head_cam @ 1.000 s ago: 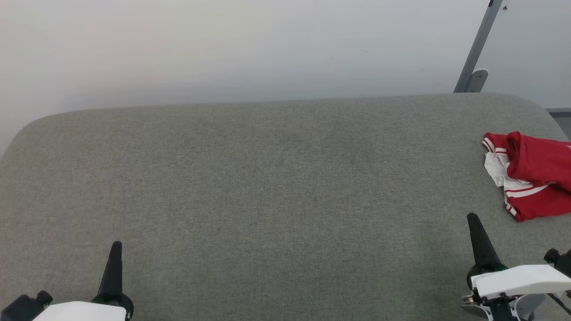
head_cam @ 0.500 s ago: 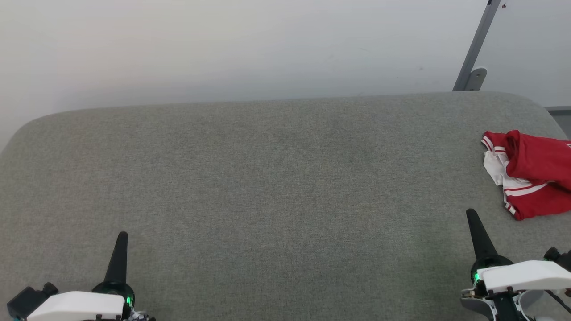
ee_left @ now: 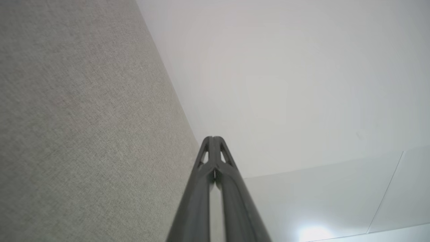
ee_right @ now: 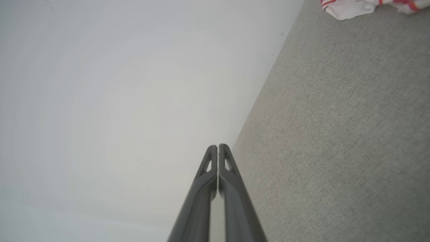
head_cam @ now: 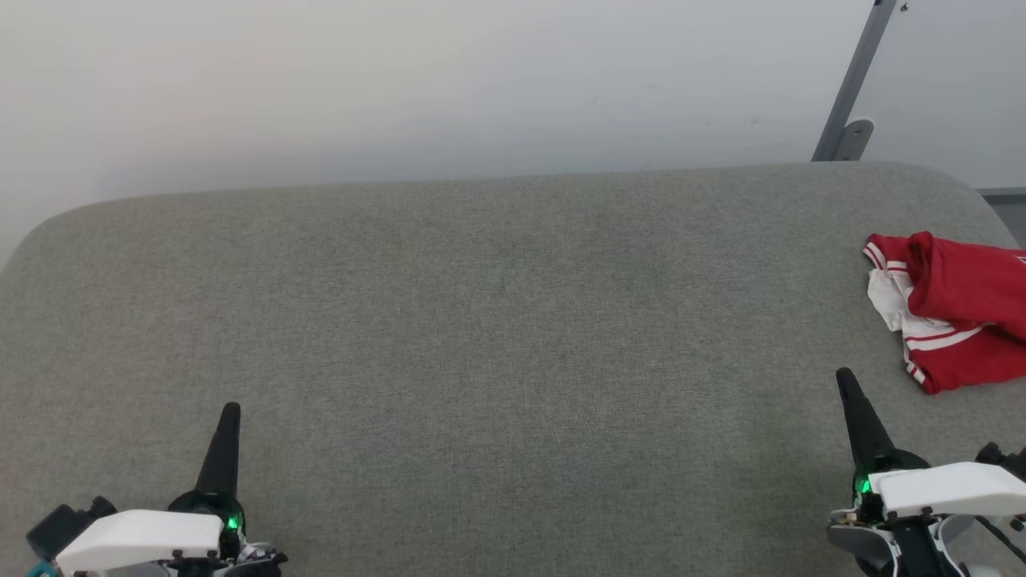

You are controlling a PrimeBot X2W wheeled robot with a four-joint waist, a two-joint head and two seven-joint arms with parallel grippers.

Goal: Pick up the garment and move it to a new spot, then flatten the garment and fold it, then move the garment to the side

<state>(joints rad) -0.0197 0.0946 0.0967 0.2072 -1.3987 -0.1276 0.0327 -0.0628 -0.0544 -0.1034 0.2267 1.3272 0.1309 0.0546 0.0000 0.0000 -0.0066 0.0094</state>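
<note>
Head view: the garment (head_cam: 962, 320) is lying crumpled at the far right of the grey padded surface (head_cam: 513, 320), cut off by the frame edge. The left gripper (head_cam: 230, 410) is sitting further forward and inward than a second ago. The right gripper (head_cam: 843, 377) is edging forward too (less so), near the garment but apart from it.

Left wrist view: its fingers are pressing together, holding nothing.

Right wrist view: likewise closed and empty, with the garment lying at the top edge.
</note>
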